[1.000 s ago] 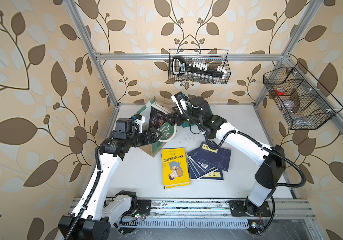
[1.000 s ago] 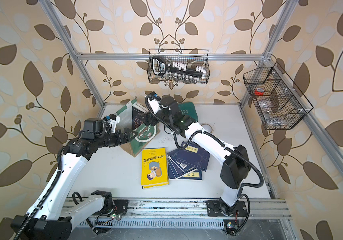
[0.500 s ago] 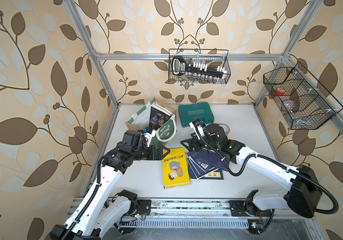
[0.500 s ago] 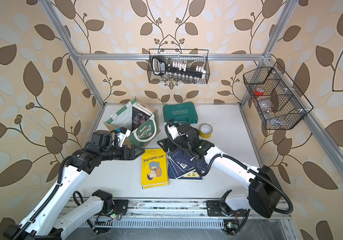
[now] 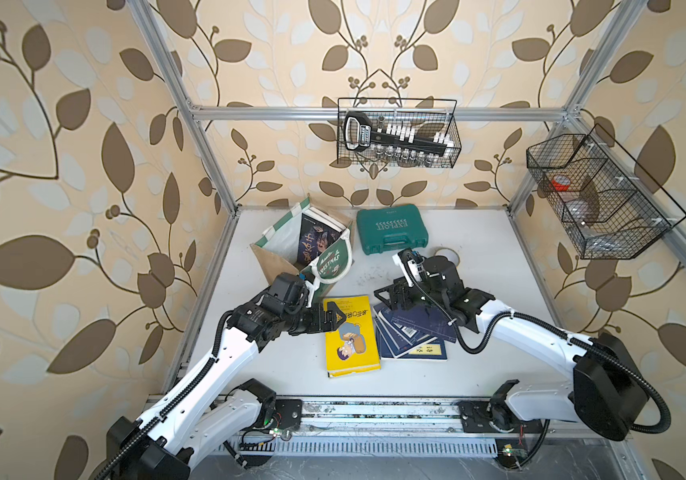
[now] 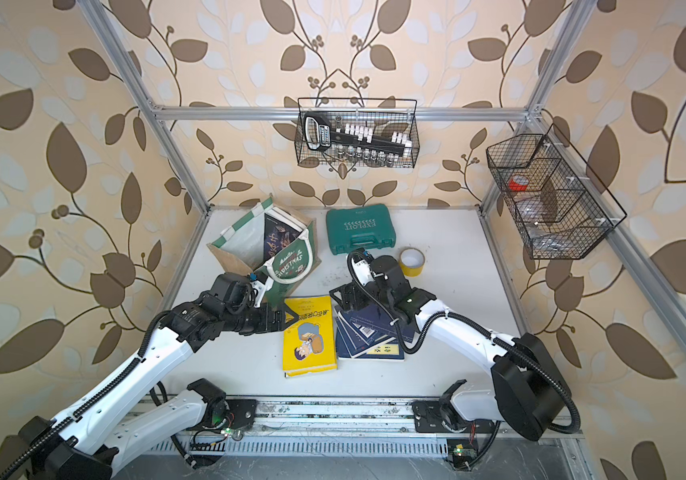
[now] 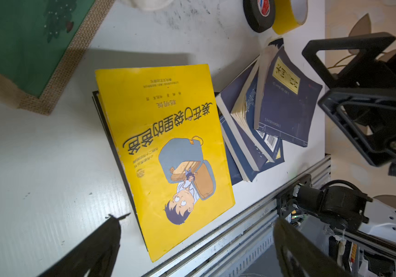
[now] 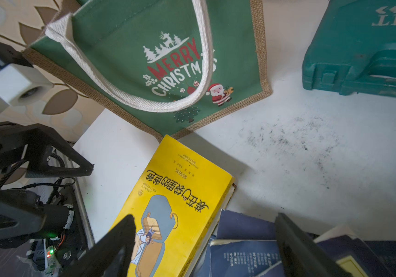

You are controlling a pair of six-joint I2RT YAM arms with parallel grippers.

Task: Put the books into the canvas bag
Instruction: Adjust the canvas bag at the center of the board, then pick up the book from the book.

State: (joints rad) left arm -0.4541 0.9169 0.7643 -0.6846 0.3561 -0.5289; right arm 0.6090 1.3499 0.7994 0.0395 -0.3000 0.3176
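Toward the desk's back left corner, the burlap canvas bag (image 5: 271, 262) is stood open, dark books (image 5: 317, 241) propped against its whitish lining. Near the front edge a glossy yellow book (image 5: 352, 336) and fanned navy paperbacks (image 5: 414, 338) are laid flat. The left gripper (image 5: 334, 320) and right gripper (image 5: 389, 298) are held spread and empty above them.

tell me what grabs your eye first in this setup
The bright yellow book lies flat in the middle of the table, with a fanned pile of navy books right beside it. Behind them the canvas bag stands open with a dark book inside and a green tool case next to it. Both hands are open: the left hand at the yellow book's far corner, the right hand over the navy pile.
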